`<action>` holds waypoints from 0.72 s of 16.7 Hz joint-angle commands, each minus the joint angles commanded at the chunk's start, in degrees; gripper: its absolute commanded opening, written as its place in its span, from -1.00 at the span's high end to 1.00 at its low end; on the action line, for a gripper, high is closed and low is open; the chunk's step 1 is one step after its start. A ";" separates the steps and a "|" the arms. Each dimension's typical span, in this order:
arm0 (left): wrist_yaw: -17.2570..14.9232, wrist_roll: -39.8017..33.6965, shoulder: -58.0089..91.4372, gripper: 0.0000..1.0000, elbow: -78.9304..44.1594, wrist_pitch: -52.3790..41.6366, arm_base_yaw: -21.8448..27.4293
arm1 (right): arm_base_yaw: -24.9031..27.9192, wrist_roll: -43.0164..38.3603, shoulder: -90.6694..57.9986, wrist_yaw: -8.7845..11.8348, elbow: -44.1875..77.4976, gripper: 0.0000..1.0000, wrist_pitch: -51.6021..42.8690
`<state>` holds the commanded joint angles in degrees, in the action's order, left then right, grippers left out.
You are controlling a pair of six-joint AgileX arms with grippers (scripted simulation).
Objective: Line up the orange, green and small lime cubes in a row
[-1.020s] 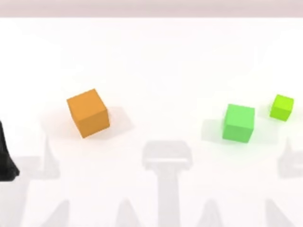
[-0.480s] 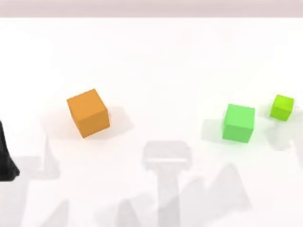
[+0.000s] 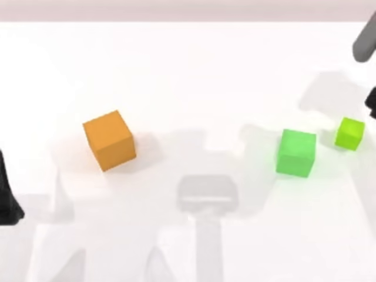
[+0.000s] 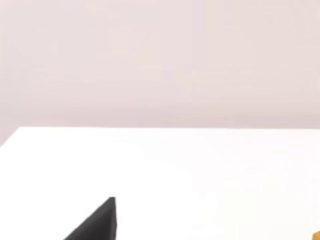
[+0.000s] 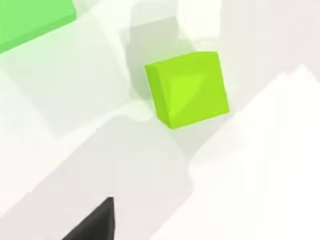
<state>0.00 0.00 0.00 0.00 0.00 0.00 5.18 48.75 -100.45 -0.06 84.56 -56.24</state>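
Three plain matte cubes are seen on the white counter (image 3: 194,76): orange (image 3: 109,140) left, green (image 3: 296,152) and lime (image 3: 349,133) right, near the right arm (image 3: 369,70); jaw states cannot be told.

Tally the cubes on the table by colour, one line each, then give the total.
Orange: 1, the orange cube, toward the table's left.
Medium green: 1, the green cube, toward the right.
Yellow-green: 1, the small lime cube, just right of the green one.
Total: 3 cubes.

Open table (image 3: 200,88) between orange (image 3: 109,140), green (image 3: 296,152)
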 joint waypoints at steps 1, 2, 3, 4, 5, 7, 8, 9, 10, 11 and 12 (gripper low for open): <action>0.00 0.00 0.00 -1.00 0.00 0.00 0.00 | 0.23 2.26 -5.03 0.00 4.11 -1.00 -2.63; 0.00 0.00 0.00 -1.00 0.00 0.00 0.00 | 0.43 4.34 -9.58 -0.01 7.87 -1.00 -5.03; 0.00 0.00 0.00 -1.00 0.00 0.00 0.00 | 0.59 6.20 -13.60 -0.02 11.23 -1.00 -7.19; 0.00 0.00 0.00 -1.00 0.00 0.00 0.00 | 0.73 7.82 -17.04 -0.04 14.14 -1.00 -9.07; 0.00 0.00 0.00 -1.00 0.00 0.00 0.00 | 0.83 9.19 -19.88 -0.06 16.56 -1.00 -10.66; 0.00 0.00 0.00 -1.00 0.00 0.00 0.00 | 0.96 11.07 -23.72 -0.10 19.80 -1.00 -12.84; 0.00 0.00 0.00 -1.00 0.00 0.00 0.00 | 0.99 11.56 -24.73 -0.11 20.61 -1.00 -13.42; 0.00 0.00 0.00 -1.00 0.00 0.00 0.00 | 1.00 11.76 -25.15 -0.11 20.93 -1.00 -13.65; 0.00 0.00 0.00 -1.00 0.00 0.00 0.00 | 1.00 11.76 -25.15 -0.11 20.93 -1.00 -13.65; 0.00 0.00 0.00 -1.00 0.00 0.00 0.00 | 1.00 11.76 -25.15 -0.11 20.93 -1.00 -13.65; 0.00 0.00 0.00 -1.00 0.00 0.00 0.00 | 1.00 11.76 -25.15 -0.11 20.93 -1.00 -13.65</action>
<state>0.00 0.00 0.00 0.00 0.00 0.00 6.19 60.52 -125.60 -0.17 105.49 -69.89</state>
